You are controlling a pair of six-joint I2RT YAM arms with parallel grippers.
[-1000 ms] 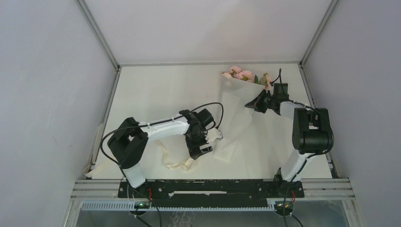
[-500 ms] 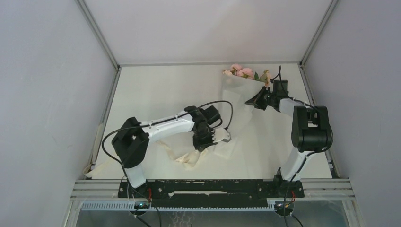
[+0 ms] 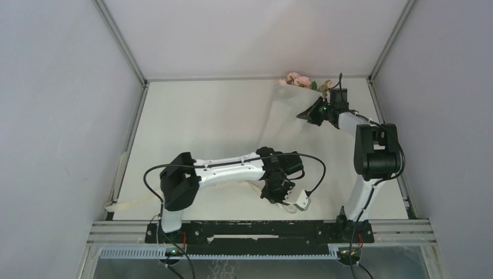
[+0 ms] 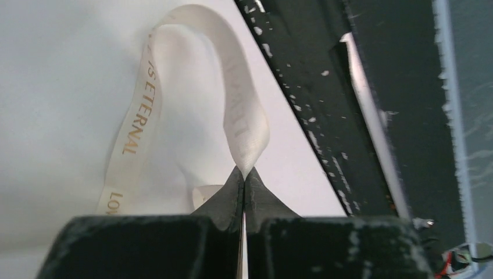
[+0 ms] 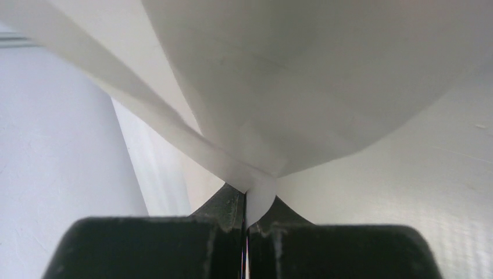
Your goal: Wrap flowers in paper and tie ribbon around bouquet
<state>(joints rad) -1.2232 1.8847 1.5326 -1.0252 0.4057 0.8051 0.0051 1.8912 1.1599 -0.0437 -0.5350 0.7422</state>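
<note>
The left gripper (image 4: 243, 174) is pinched shut on the ribbon (image 4: 132, 136). The gold-lettered strip arches up from the fingertips and curls back down onto the white table (image 4: 52, 87), close beside the black base rail (image 4: 314, 81) at the near edge. Well apart, at the back right, the right gripper (image 5: 246, 195) is clamped on a fold of the paper (image 5: 325, 87) wrapping the bouquet (image 3: 288, 96). The pink flowers (image 3: 297, 79) lie just beyond it by the rear wall.

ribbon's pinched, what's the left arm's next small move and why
Probably lift the left fingers slightly and carry the ribbon toward the bouquet: they are shut on a ribbon loop at the near edge, while the right fingers pinch the paper at the far right.
</note>
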